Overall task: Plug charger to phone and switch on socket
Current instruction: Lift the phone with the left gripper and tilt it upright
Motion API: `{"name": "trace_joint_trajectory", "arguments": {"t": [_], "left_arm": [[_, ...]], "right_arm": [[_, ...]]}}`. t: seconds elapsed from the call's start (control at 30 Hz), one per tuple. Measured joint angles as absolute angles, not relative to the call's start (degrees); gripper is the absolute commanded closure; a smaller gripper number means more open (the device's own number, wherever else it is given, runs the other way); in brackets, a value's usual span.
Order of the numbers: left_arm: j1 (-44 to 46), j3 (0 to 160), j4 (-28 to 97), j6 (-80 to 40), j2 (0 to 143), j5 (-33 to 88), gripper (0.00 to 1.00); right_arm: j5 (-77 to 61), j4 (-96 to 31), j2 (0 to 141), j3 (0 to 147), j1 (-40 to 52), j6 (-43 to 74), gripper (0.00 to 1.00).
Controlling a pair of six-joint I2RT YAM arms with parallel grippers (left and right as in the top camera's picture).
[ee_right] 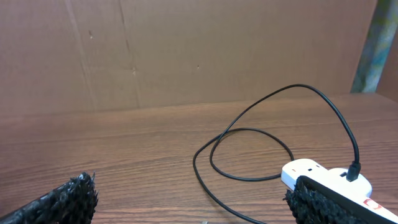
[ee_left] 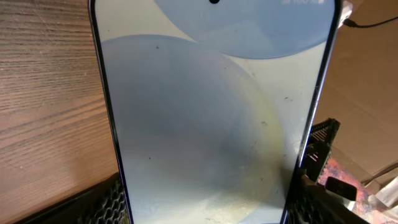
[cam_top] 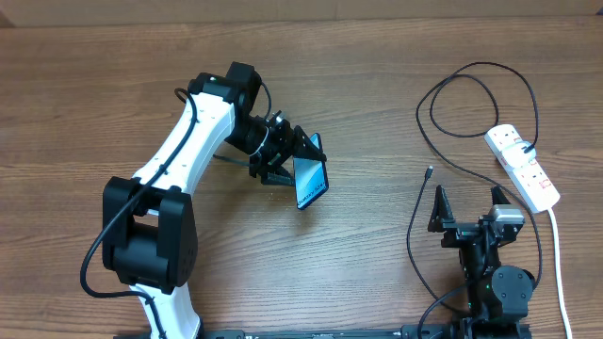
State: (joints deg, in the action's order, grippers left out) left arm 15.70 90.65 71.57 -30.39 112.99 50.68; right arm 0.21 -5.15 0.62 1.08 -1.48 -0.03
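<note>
My left gripper [cam_top: 294, 158] is shut on the phone [cam_top: 310, 178], holding it by its edges tilted above the table's middle. Its light-blue screen fills the left wrist view [ee_left: 211, 112]. The charger's thin black cable [cam_top: 452, 104] loops at the back right, with its white plug in the socket [cam_top: 524, 166], a white power strip at the right. The connector tip [cam_top: 429, 171] lies free on the table just beyond my right gripper [cam_top: 468, 207], which is open and empty near the front edge. The right wrist view shows the cable [ee_right: 249, 140] and socket [ee_right: 323, 175].
The socket's thick white cord [cam_top: 558, 254] runs down the right side to the front edge. A brown cardboard wall [ee_right: 186, 50] stands behind the table. My left arm [cam_top: 179, 160] reaches across the left half.
</note>
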Motion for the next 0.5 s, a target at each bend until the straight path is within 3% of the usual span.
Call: {"name": "trace_joint_trajectory", "arguments": {"t": [0.5], "left_arm": [[15.7, 90.7, 71.6, -31.6, 113.0, 51.0, 0.54]], "right_arm": [[0.2, -5.1, 0.6, 1.1, -1.5, -0.1, 0.00]]}}
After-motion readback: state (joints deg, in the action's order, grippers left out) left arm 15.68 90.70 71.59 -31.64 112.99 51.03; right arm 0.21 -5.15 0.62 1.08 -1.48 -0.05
